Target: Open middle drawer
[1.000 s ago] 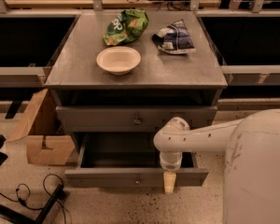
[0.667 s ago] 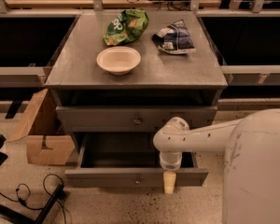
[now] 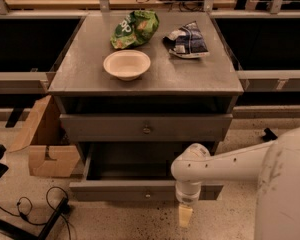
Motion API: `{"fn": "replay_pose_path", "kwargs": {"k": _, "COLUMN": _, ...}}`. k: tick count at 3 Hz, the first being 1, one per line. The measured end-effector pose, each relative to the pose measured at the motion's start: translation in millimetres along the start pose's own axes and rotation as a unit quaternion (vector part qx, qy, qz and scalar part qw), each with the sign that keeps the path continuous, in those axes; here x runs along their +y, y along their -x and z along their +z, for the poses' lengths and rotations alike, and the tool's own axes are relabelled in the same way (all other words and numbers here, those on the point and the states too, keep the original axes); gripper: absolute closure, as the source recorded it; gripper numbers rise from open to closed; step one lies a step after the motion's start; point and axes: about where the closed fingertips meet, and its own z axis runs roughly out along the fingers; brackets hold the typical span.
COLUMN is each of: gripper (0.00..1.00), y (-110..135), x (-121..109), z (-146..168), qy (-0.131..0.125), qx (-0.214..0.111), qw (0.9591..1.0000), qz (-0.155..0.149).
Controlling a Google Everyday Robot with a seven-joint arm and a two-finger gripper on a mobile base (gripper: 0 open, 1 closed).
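The middle drawer (image 3: 115, 190) is pulled out from the grey cabinet. Its dark, bare box interior (image 3: 130, 161) shows, and its flat front carries a small round knob (image 3: 147, 195). Above it a drawer front (image 3: 110, 128) with its own knob (image 3: 146, 129) stands closed. The bottom drawer is hidden under the open one. My gripper (image 3: 185, 216) hangs from the white arm (image 3: 225, 161), pointing down just in front of the open drawer's front, to the right of its knob and below it. It holds nothing that I can see.
On the cabinet top (image 3: 80, 74) sit a white bowl (image 3: 126, 64), a green chip bag (image 3: 135, 28) and a dark blue snack bag (image 3: 187, 40). An open cardboard box (image 3: 47, 146) stands on the floor at the left, with black cables (image 3: 45, 209) in front of it.
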Motion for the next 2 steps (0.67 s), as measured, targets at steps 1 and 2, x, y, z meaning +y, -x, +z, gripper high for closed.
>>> {"fn": "replay_pose_path", "kwargs": {"k": 1, "gripper": 0.41, "y": -2.3, "x": 8.2, "z": -0.8, "qy": 0.009, "qx": 0.0, "qw": 1.0, "qz": 0.002}}
{"fn": "replay_pose_path", "kwargs": {"k": 2, "gripper": 0.65, "y": -2.4, "x": 7.6, "z": -6.3, "qy": 0.009, "qx": 0.0, "qw": 1.0, "qz": 0.002}}
